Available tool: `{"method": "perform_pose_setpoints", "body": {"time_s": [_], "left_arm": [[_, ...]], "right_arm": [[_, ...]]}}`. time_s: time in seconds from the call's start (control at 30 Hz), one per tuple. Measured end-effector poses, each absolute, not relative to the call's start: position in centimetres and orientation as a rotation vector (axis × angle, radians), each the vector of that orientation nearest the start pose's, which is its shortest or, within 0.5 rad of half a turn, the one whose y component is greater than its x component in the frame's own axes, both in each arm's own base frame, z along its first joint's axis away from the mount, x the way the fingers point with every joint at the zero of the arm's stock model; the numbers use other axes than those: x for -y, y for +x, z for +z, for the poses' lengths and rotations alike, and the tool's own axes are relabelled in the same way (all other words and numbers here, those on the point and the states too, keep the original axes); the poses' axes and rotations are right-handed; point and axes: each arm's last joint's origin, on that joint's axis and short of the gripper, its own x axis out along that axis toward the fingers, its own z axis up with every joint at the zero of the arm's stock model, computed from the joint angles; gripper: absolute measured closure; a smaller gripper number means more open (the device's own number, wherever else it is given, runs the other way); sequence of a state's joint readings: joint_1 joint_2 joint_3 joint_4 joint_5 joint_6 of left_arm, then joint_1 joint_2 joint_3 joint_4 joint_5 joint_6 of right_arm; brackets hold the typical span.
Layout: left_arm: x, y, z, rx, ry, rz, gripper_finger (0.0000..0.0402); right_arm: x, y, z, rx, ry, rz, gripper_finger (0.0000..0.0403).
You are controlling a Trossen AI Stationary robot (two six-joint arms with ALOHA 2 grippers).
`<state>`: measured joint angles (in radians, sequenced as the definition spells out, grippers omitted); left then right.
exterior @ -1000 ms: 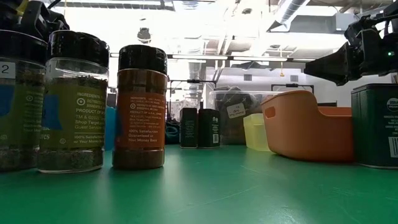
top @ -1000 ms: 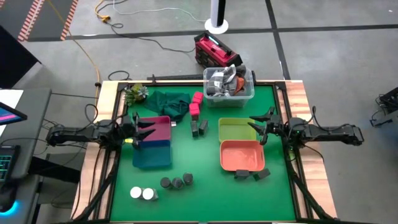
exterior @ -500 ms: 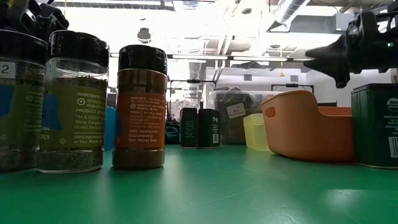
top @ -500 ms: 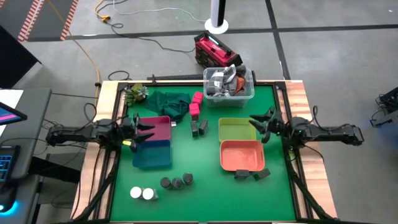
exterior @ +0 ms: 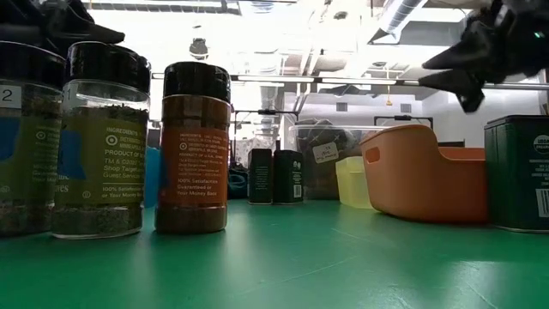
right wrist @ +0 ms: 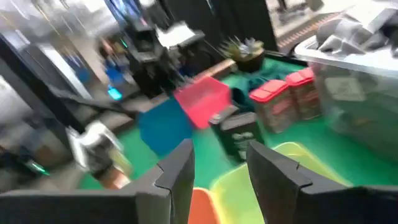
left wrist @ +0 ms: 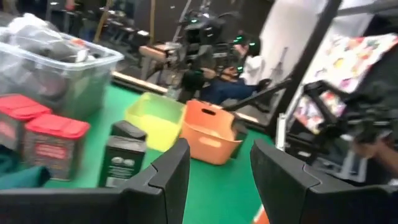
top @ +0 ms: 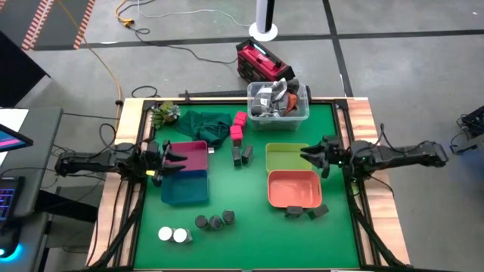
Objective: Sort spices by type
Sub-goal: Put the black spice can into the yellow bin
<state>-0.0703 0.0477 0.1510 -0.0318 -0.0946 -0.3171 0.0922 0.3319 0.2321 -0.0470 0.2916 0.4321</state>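
Table [top: 249, 189] with a green top carries everything. The left gripper [top: 172, 159] hangs over the magenta tray [top: 193, 151], its fingers [left wrist: 163, 180] apart with nothing between them. The right gripper [top: 311, 155] hangs over the edge of the yellow-green tray [top: 283, 159], fingers [right wrist: 177, 174] also apart and empty. A clear tub [top: 278, 113] of grey clutter sits at the far edge. The blue tray [top: 185, 189] touches the magenta one; the orange tray [top: 293, 189] touches the yellow-green one. Two dark grey blocks [top: 242, 155] stand between the tray pairs, two more dark blocks [top: 306, 211] just beside the orange tray. Pink cubes [top: 238, 125] sit near the tub. Three dark round jars [top: 214, 221] and two white-topped jars [top: 174, 235] line the near edge
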Motion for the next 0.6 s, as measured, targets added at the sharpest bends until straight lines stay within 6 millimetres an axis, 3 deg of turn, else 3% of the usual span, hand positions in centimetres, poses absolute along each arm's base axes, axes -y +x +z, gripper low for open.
{"method": "perform_pose_setpoints", "body": {"time_s": [0.13, 0.27, 0.43, 0.6], "left_arm": [[0.3, 9.2, 21.4, -0.013, -0.321, 0.097, 0.0241], [0.4, 10.0, 21.8, -0.096, -0.304, 0.155, 0.0241], [0.4, 11.2, 23.1, -0.154, -0.247, 0.216, 0.0241], [0.3, 12.6, 25.3, -0.177, -0.186, 0.29, 0.0229]], "right_arm": [[-0.5, 14.0, 24.5, -0.258, 0.261, -0.252, 0.023], [-1.6, 17.0, 26.8, -0.539, 0.151, -0.234, 0.023], [-4.9, 20.5, 28.2, -0.851, -0.018, -0.131, 0.0217], [-8.4, 22.9, 28.4, -1.11, -0.152, -0.071, 0.0174]]}}
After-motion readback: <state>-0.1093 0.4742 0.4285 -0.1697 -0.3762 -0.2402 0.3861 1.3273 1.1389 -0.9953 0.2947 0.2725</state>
